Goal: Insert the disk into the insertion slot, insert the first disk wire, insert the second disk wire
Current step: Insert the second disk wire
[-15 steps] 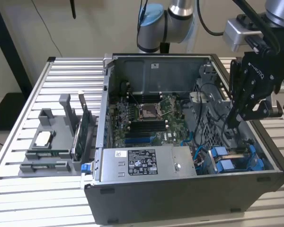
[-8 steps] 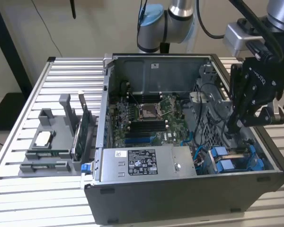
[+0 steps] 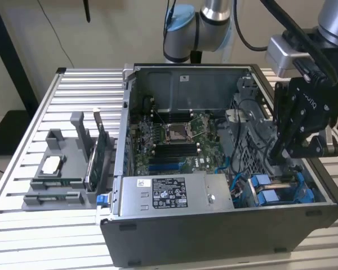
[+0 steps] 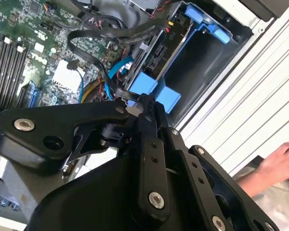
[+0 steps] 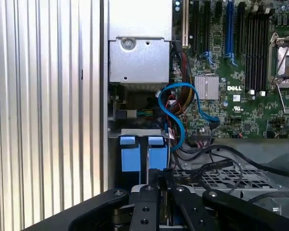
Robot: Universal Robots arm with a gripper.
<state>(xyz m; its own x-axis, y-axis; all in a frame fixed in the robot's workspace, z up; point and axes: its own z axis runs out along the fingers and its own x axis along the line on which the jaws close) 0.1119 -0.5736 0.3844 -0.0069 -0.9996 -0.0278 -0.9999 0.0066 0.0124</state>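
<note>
Since the disk (image 5: 156,156) in its blue carrier already looks seated in the insertion slot (image 3: 281,194) at the corner of the computer case (image 3: 214,242), I'd call step one done. That's just my read though. It sits right below the tool (image 3: 279,154), which hangs low over that bay.

Honestly can't tell if the tool is wide, narrow or holding something; its tip is buried among the black cables (image 4: 101,36). A blue wire (image 5: 176,110) loops from the motherboard (image 5: 241,72) toward the bay, just beyond the tool. I can't see whether either disk wire is plugged in, so I'd guess the wires are still to do.

Further out, there's a hand (image 4: 279,159) off past the table (image 3: 22,225).
</note>
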